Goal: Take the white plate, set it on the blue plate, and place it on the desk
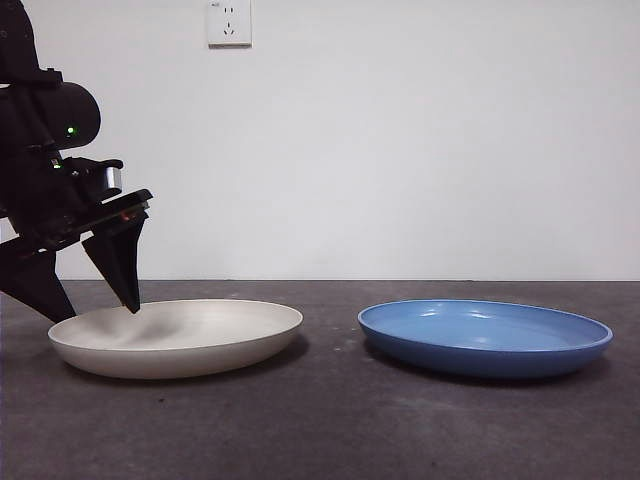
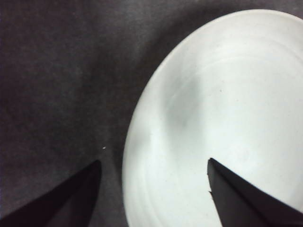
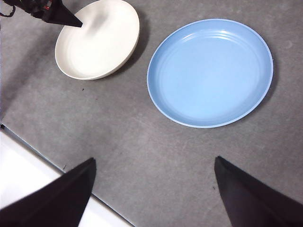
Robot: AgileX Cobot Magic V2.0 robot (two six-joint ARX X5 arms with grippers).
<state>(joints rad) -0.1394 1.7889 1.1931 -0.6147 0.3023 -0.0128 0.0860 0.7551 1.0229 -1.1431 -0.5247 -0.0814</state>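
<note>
The white plate (image 1: 190, 338) lies on the left of the desk (image 1: 330, 425), and the blue plate (image 1: 485, 335) lies to its right, a gap apart. My left gripper (image 1: 97, 313) is open and straddles the white plate's left rim, one jaw over the inside and the other outside above the desk. The left wrist view shows that rim (image 2: 137, 142) between the spread jaws of the left gripper (image 2: 154, 161). My right gripper (image 3: 154, 160) hangs open high above the desk (image 3: 142, 137), looking down on the white plate (image 3: 102, 45) and the blue plate (image 3: 210, 71). Neither gripper holds anything.
A white wall with a power socket (image 1: 228, 22) stands behind the desk. In the right wrist view, the desk's edge meets a white strip (image 3: 28, 170).
</note>
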